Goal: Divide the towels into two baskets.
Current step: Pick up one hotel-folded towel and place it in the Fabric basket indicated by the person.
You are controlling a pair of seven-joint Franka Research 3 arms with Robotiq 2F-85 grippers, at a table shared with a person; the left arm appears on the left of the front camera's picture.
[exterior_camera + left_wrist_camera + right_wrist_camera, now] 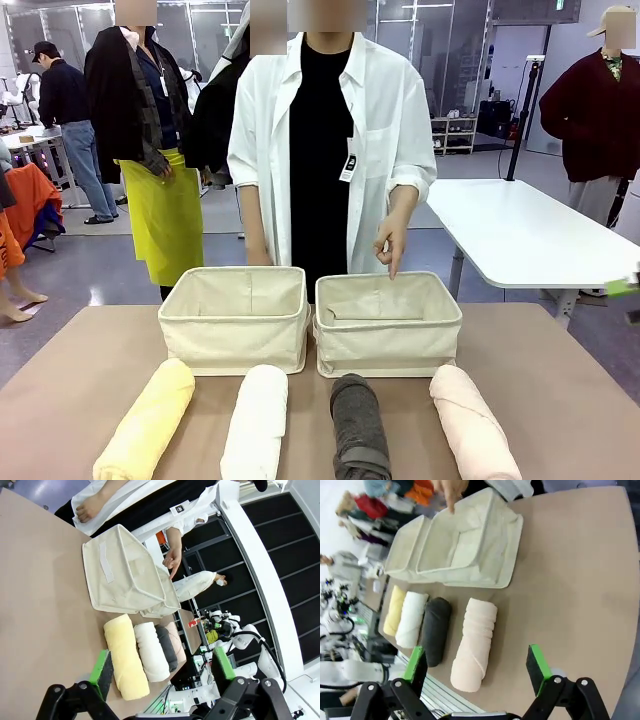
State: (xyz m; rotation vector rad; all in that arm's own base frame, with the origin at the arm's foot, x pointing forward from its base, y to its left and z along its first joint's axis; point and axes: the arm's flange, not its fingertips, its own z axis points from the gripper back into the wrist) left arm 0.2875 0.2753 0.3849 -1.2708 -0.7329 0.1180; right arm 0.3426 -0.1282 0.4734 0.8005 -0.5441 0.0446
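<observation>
Right wrist view: pink towel (472, 642) lies ahead of right gripper (476, 657)

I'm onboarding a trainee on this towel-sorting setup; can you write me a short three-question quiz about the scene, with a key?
1. Multiple choice: the person's hand points down over which rectangular cream canvas basket? A) the robot's left one B) the robot's right one C) neither.
2. True or false: the rolled terry towels, yellow, white, dark grey and pale pink, all lie on the brown table, outside the baskets.
3. Fill in: the left gripper and right gripper are both ____.
Key: 1 B; 2 true; 3 open.
</observation>
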